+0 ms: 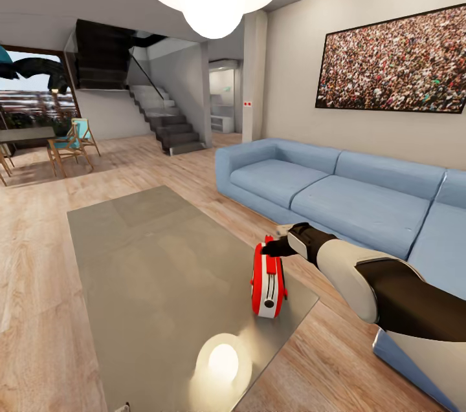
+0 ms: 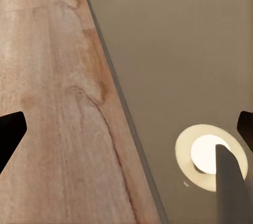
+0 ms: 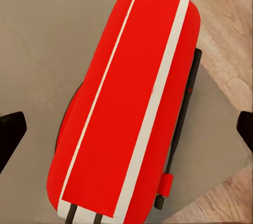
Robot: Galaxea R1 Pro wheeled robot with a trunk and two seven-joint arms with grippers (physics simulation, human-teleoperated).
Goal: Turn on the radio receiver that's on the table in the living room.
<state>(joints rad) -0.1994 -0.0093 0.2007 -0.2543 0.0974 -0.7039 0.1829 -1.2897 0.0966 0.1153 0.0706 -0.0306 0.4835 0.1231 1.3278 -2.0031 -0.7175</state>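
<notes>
Right gripper (image 1: 270, 248): held just above the radio, fingertips spread wide, nothing grasped.
Left gripper (image 2: 126, 129): opened wide, empty, over the table's (image 1: 149, 257) edge.
Radio (image 1: 268, 282): stood near the table's sofa-side corner.
Handling: judged light, rigid, easily tipped; best pressed gently, or steadied by its red body, not the thin handle.

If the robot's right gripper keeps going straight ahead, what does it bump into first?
Most likely the radio receiver: it sits right ahead of the open right gripper, on the table. How near is unclear.
</notes>
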